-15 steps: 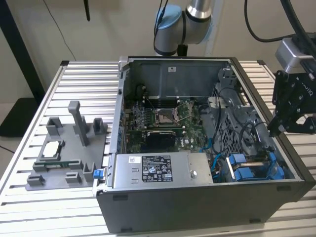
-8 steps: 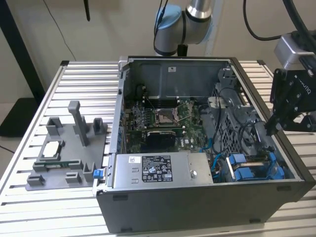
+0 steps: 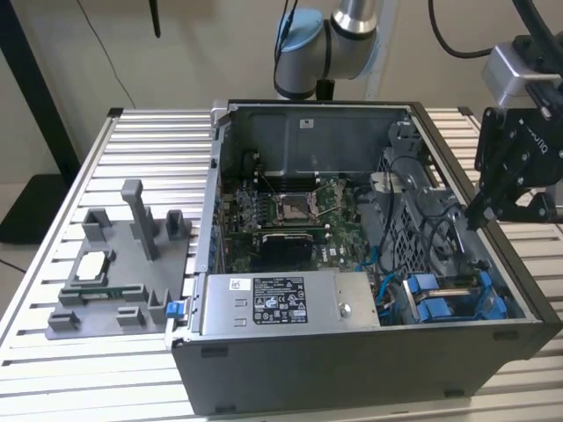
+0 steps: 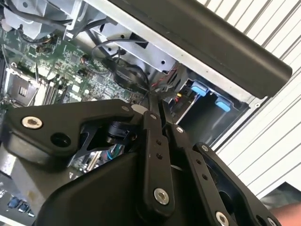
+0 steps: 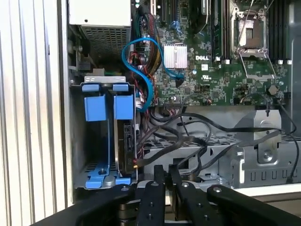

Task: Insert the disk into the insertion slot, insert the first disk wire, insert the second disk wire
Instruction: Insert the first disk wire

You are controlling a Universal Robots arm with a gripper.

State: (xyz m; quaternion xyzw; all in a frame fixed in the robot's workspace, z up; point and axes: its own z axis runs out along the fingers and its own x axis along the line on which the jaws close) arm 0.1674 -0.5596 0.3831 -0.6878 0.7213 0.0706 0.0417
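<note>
The disk (image 5: 125, 141) stands edge-on in its blue carrier frame inside the insertion slot (image 5: 101, 81), a bay of the dark grey drive cage. In the exterior view the blue frames (image 3: 440, 303) sit at the case's front right corner. A blue wire (image 5: 141, 70) loops from the motherboard toward the disk, and black wires (image 5: 188, 141) lie across the grey cage beside it. My gripper (image 5: 166, 170) hangs above the case's right side (image 3: 486, 215), fingers pressed together with nothing seen between them; its tip (image 4: 157, 104) is just over the black wires.
The open computer case (image 3: 352, 360) lies on a slatted metal table (image 3: 53, 290). Inside are the green motherboard (image 3: 290, 211) and a power supply (image 3: 281, 303). A grey fixture with parts (image 3: 114, 264) stands on the exterior view's left.
</note>
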